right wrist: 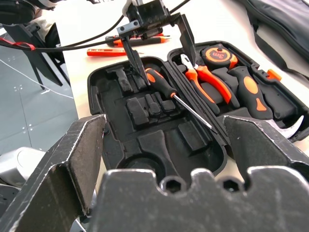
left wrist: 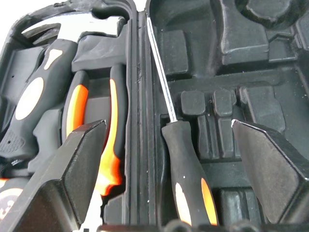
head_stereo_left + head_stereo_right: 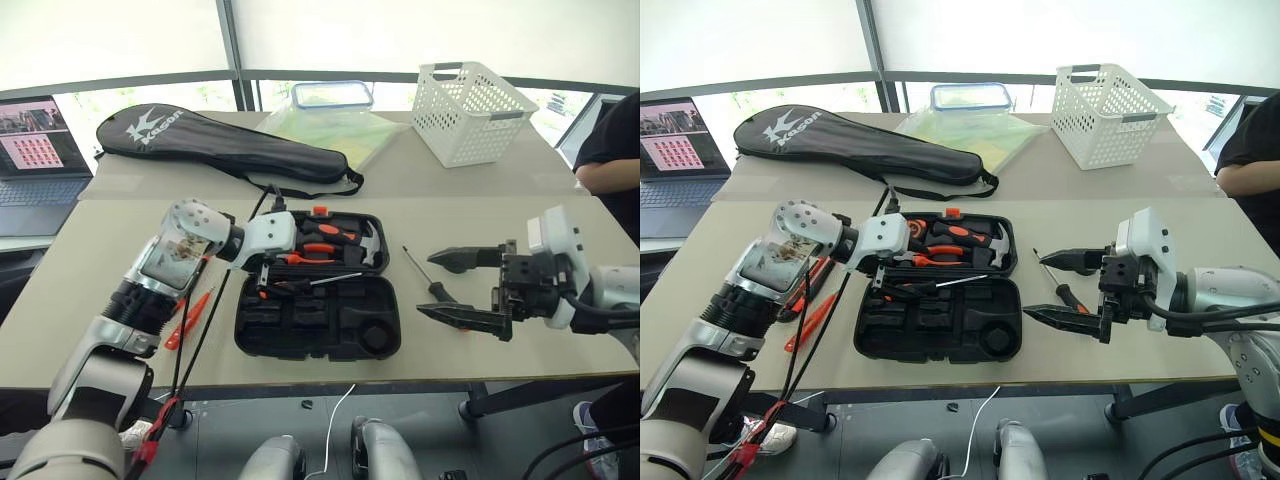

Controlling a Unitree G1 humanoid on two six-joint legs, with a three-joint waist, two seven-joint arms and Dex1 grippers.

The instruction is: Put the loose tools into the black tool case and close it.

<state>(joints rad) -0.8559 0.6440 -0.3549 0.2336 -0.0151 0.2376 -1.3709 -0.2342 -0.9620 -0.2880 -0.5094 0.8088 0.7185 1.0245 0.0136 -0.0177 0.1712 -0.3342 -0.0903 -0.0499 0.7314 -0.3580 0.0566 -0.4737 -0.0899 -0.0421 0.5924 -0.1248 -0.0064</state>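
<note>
The black tool case (image 3: 300, 345) lies open at the table's middle. My left gripper (image 3: 268, 275) hangs open over the case's left end. Between its fingers (image 2: 72, 169), untouched, an orange-and-black screwdriver (image 2: 190, 179) lies along the hinge, its shaft pointing right. A second screwdriver (image 3: 425, 275) rests on the table right of the case. My right gripper (image 3: 462, 288) is open just right of it, holding nothing. A slim orange tool (image 3: 188, 318) lies on the table left of the case, and another orange-black tool (image 3: 812, 278) sits partly behind my left arm.
Pliers (image 3: 310, 252), a hammer (image 3: 365, 240) and a tape measure (image 1: 217, 54) fill the case's far half. A long black racket bag (image 3: 220, 140), a clear box with a blue lid (image 3: 335, 95) and a white basket (image 3: 470, 110) stand behind. A laptop (image 3: 35, 150) is far left; a person (image 3: 615, 150) sits at right.
</note>
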